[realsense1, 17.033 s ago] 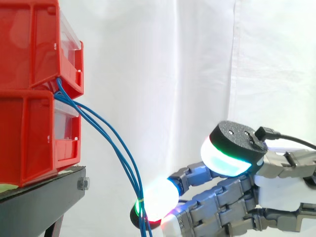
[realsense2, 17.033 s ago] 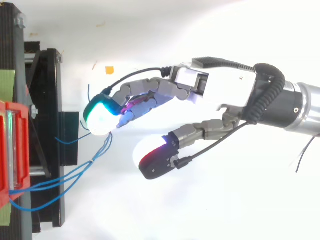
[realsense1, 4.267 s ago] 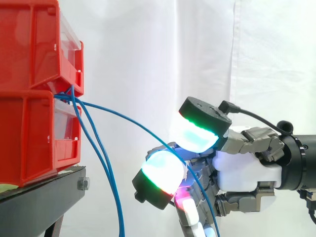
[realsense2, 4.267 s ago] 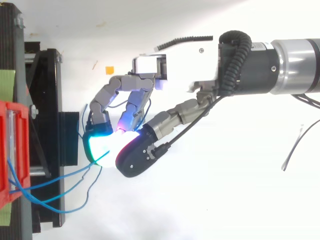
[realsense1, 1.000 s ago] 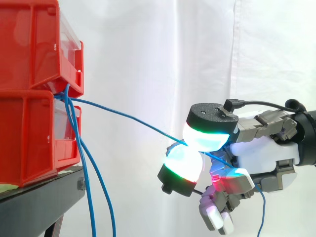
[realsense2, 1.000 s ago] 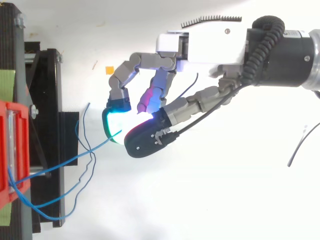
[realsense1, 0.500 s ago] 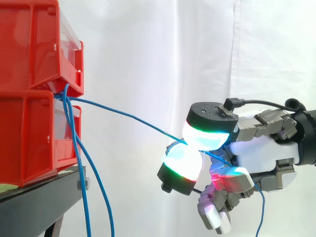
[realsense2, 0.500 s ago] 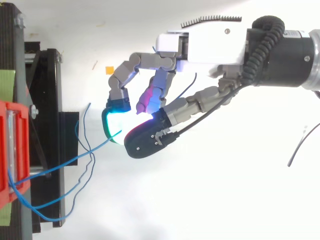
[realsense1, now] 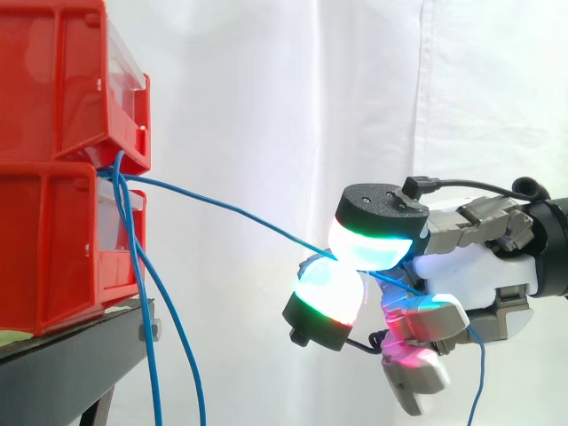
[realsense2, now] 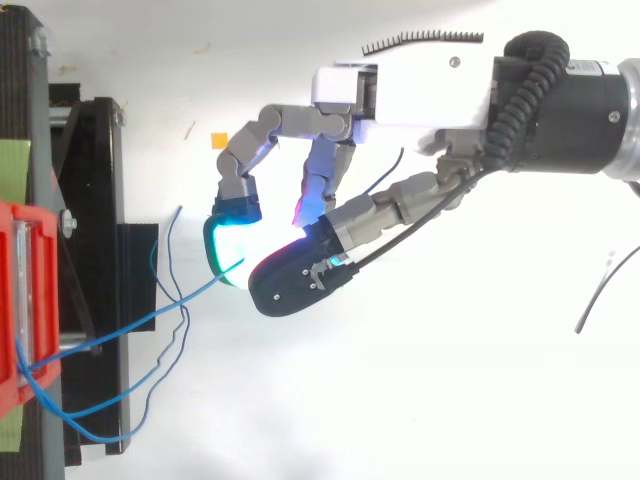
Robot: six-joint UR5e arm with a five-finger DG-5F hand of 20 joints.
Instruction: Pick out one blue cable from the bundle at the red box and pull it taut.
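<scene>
In the last half second the lower fingers of the hand (realsense1: 461, 275) swung out from pointing down; besides them only the cable's free tail shifted a little. The two upper pads (realsense1: 368, 244) stayed clamped on one blue cable (realsense1: 231, 211), which ran from the gap between the red bins (realsense1: 53, 160) down to the pinch. It was nearly straight with a slight sag, same as a second ago, so I'd call the pull about finished or paused, not slipping. Compared with seventeen seconds back, that strand had been lifted clear of the bundle.

Count:
- one hand
- two bins stacked on a black stand (realsense1: 62, 364)
- three cables in all: one held and two loose cables (realsense1: 147, 330) hanging beside the bins
</scene>
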